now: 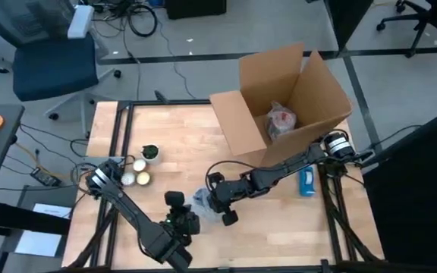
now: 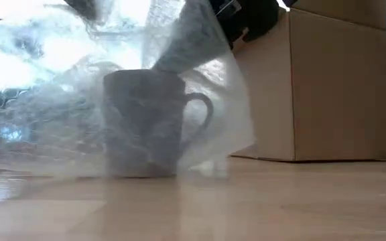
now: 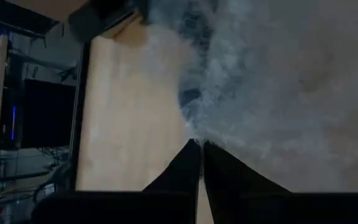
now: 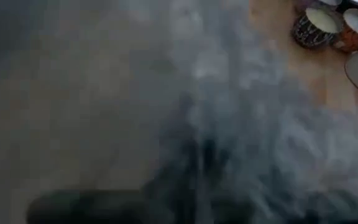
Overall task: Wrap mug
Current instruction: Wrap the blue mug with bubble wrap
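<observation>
I am pinching the bubble wrap (image 3: 278, 93) with my left gripper (image 3: 201, 146), fingers closed on its edge. My right gripper (image 1: 217, 199) is buried in wrap; I cannot tell its opening. The mug (image 2: 146, 124) is standing upright under the wrap, near the table's (image 1: 180, 129) front centre.

My way is free along the table's (image 1: 173, 136) bare middle. The open cardboard box (image 1: 283, 98) blocks the far right corner; small candles (image 1: 136, 171) crowd the left edge.

A lab: office chair (image 1: 55, 57), floor cables (image 1: 139, 19), framed wooden table (image 1: 180, 144).
</observation>
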Robot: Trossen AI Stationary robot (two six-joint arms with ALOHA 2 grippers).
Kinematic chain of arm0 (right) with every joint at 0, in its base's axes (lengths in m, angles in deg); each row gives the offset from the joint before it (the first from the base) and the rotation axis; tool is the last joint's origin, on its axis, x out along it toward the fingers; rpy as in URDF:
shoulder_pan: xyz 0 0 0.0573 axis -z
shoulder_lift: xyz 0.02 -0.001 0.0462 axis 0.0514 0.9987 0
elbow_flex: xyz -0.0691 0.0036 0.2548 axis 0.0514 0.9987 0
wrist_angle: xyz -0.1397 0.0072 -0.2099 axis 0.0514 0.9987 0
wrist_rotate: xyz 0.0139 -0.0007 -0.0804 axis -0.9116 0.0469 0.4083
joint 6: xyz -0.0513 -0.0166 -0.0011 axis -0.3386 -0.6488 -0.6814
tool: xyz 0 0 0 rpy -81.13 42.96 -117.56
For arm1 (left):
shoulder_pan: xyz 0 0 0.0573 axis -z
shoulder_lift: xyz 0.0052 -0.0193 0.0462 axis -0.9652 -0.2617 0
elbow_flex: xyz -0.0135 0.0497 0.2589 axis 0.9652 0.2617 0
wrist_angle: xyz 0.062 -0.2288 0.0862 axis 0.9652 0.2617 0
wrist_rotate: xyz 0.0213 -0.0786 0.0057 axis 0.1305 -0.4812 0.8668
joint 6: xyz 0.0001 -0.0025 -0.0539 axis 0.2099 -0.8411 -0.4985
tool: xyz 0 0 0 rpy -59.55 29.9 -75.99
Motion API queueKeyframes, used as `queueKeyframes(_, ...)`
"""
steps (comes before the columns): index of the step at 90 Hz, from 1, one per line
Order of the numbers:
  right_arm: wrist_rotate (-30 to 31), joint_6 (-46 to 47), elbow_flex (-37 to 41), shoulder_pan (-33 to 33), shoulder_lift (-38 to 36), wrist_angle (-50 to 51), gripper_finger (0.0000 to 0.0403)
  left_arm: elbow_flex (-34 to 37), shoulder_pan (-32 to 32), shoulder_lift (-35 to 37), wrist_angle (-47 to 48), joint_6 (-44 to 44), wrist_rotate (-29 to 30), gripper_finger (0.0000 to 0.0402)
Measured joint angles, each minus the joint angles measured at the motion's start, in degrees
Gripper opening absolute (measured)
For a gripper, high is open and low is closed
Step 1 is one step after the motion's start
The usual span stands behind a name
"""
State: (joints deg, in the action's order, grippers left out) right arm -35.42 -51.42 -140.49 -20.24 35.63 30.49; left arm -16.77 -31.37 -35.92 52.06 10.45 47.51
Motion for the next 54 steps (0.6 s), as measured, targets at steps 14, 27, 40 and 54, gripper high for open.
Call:
queueKeyframes(14,-0.1,2.3,0.0,0.5,0.0,0.0,0.0000,10.9,-1.2,6.4,-13.5,5.4,1.0,0.0000)
queueKeyframes(27,-1.0,3.1,0.0,0.6,0.0,0.1,0.0000,18.1,-3.1,9.8,-30.1,17.1,-0.8,0.0000)
queueKeyframes(40,-3.2,3.2,0.0,0.6,0.0,0.3,0.0000,19.5,-5.4,10.2,-37.8,25.6,-3.8,0.0000)
queueKeyframes(54,-3.5,4.1,0.0,0.3,0.0,0.6,0.0000,19.5,-7.4,10.3,-37.0,27.5,-3.7,0.0000)
